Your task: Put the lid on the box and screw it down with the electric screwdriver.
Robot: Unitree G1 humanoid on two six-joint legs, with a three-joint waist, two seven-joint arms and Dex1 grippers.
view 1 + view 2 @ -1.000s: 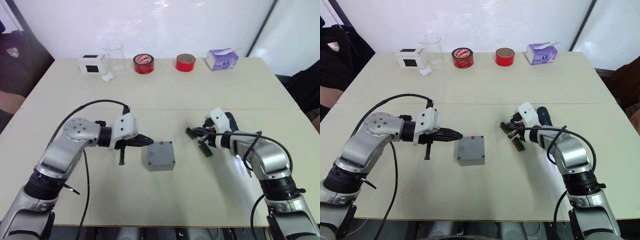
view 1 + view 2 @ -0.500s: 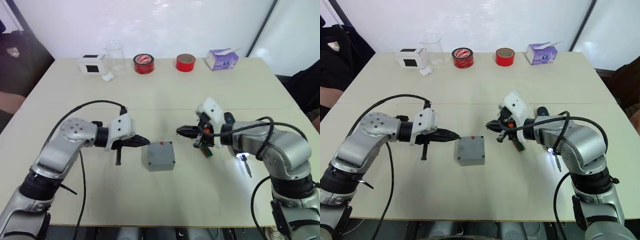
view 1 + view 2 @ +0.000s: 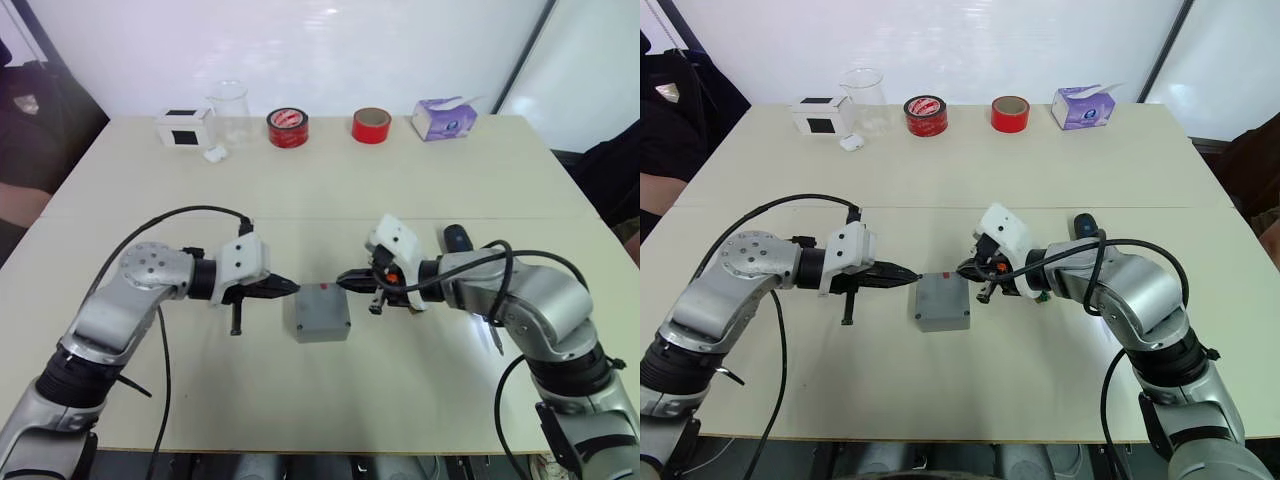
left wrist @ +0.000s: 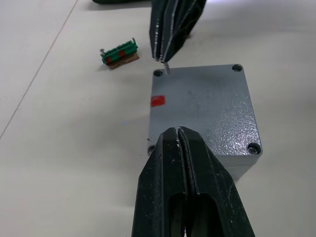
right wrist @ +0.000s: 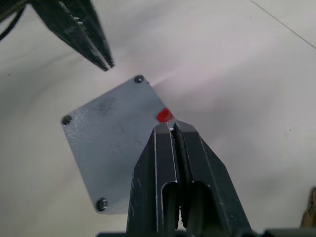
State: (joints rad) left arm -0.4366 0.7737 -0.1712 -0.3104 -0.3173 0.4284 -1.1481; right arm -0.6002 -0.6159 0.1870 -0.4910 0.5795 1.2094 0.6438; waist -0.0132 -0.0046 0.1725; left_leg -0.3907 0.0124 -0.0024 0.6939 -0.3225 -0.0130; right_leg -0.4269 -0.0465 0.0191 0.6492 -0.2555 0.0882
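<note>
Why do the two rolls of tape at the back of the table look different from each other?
The left tape roll is darker red with white print on its top face; the right tape roll is plain bright red. The left one's middle looks red with white print, while the right one shows a tan inner ring. Both are round, lie flat near the table's far edge, and look about the same size.

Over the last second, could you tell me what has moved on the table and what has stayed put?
The right gripper swung from beside the green connector across to the box's right edge, fingers shut on a small screw over a corner hole. The left gripper, shut, edged slightly away from the box. The box with its lid and the electric screwdriver stayed put.
</note>
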